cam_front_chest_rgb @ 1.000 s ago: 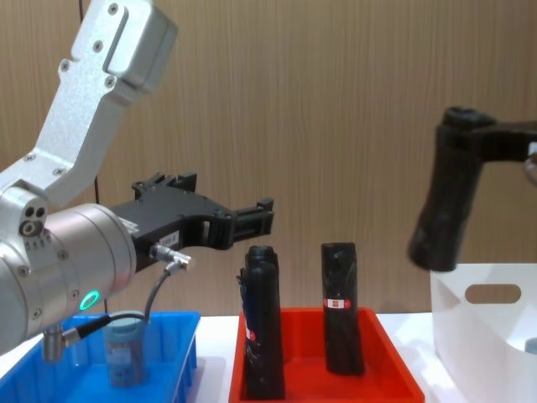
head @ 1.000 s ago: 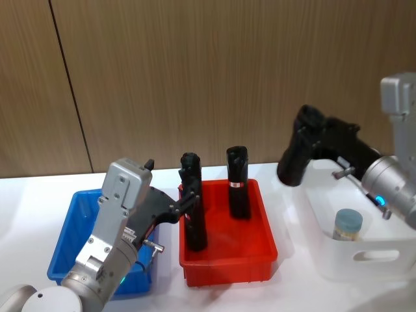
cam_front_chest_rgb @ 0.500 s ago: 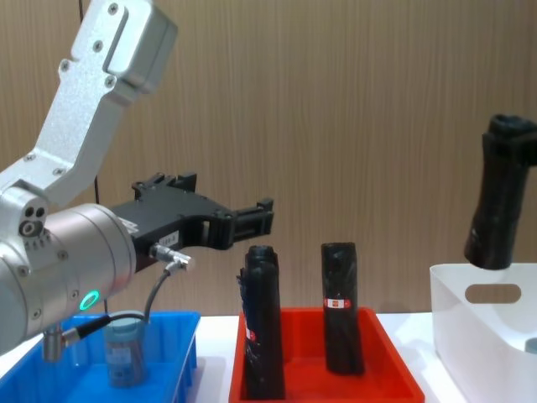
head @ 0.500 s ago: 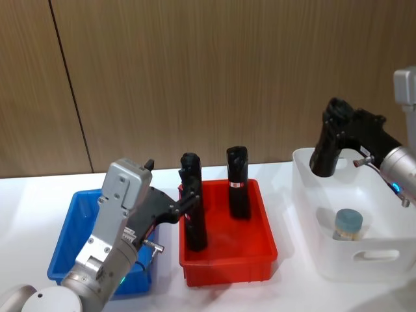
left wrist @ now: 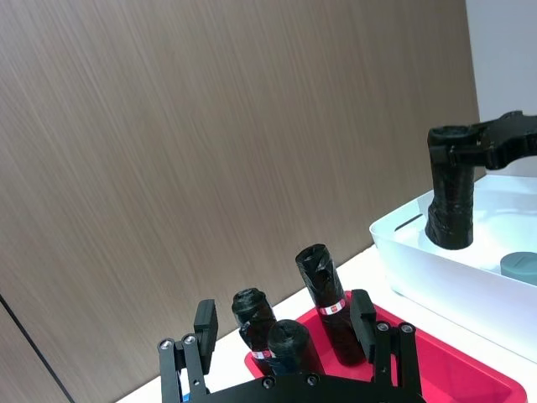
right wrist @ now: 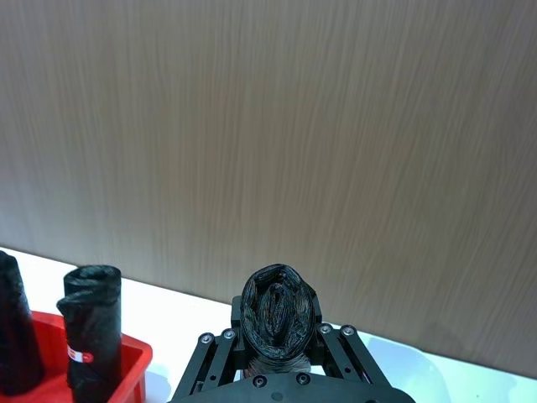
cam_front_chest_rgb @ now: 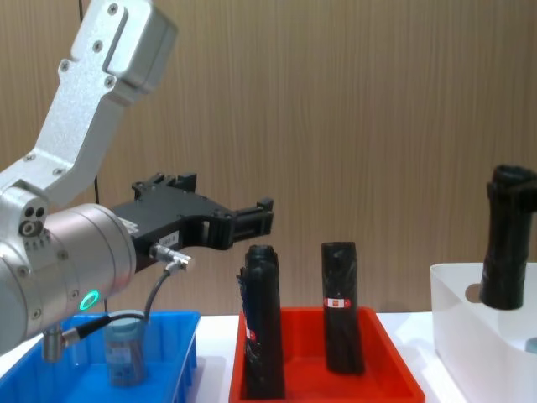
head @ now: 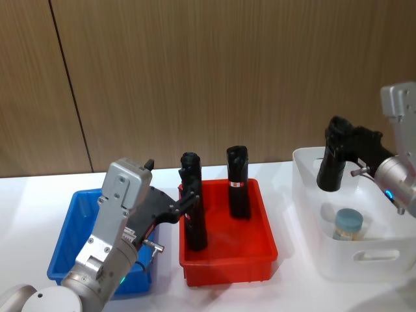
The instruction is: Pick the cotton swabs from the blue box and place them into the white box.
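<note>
Blue box [head: 65, 244] sits left of the red tray [head: 227, 260] on the white tabletop [head: 296, 296]. One cotton swab jar [cam_front_chest_rgb: 124, 348] stands inside the blue box, partly behind the left arm. Judging by looks: light, rigid clear plastic, smooth sides so likely a bit slippery; best grabbed across the cylinder wall just under the flat lid, not by the lid.

Left gripper [cam_front_chest_rgb: 252, 220] hovers above the blue box, reaching toward the red tray, fingers apart and empty.

Red tray holds black rolls [head: 237, 182] standing upright.

Right of the red tray, the white box [head: 364, 257] already has one cotton swab jar [head: 347, 224] in it. Right gripper [right wrist: 277, 357] is clamped on a black roll [head: 333, 162], held upright over the white box's far-left part, above the jar, not touching it.
</note>
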Available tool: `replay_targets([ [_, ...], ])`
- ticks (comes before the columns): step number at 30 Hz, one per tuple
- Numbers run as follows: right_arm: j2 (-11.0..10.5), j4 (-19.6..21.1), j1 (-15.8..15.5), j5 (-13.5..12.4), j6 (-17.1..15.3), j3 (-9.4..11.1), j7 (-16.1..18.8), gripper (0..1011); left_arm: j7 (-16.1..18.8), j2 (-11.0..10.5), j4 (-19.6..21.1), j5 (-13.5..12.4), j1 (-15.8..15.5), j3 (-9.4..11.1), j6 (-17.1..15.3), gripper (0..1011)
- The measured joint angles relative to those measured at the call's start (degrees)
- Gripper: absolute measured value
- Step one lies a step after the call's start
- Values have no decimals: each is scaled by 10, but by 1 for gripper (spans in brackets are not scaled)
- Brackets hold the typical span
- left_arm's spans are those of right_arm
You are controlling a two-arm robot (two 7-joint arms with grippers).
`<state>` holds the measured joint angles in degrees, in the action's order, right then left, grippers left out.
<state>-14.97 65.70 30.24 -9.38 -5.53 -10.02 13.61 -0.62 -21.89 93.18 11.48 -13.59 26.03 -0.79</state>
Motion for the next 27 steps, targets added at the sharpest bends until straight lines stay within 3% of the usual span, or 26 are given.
replay_targets([
  [7,6,-43,17,6,9,-3,-1,368,0,0,0,0,0,0,0,1004],
  [18,10,-83,32,7,22,-3,-3,699,0,0,0,0,0,0,0,1004],
  [27,7,-70,24,3,29,0,-1,972,0,0,0,0,0,0,0,1004],
])
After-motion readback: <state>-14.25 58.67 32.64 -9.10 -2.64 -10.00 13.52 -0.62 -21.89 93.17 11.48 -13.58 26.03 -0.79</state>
